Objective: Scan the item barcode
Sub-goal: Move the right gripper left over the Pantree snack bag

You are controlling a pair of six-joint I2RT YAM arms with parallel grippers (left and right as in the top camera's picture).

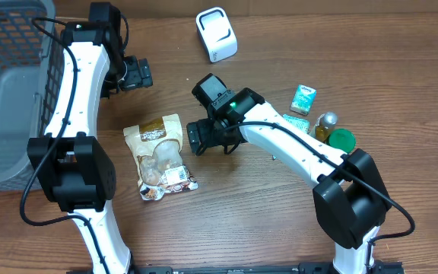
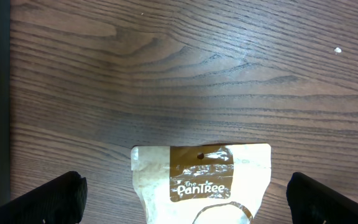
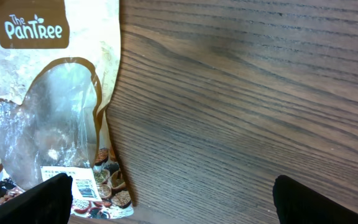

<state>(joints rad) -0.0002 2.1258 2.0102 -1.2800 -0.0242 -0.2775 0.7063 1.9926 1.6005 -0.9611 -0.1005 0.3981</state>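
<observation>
The item is a cream-and-brown "The PanTree" snack pouch (image 1: 160,155) lying flat on the wooden table, with its white barcode label (image 1: 176,175) near the bottom end. The left wrist view shows the pouch's top edge (image 2: 201,180), and the right wrist view shows its window and barcode label (image 3: 73,180) at the left. My left gripper (image 1: 137,74) hovers open beyond the pouch's top, holding nothing. My right gripper (image 1: 198,138) stands open just right of the pouch, over bare wood. A white scanner (image 1: 217,34) sits at the back.
A grey mesh basket (image 1: 6,91) fills the left edge of the table. At the right lie a teal box (image 1: 303,99), a small bottle (image 1: 326,122) and a green-capped jar (image 1: 341,139).
</observation>
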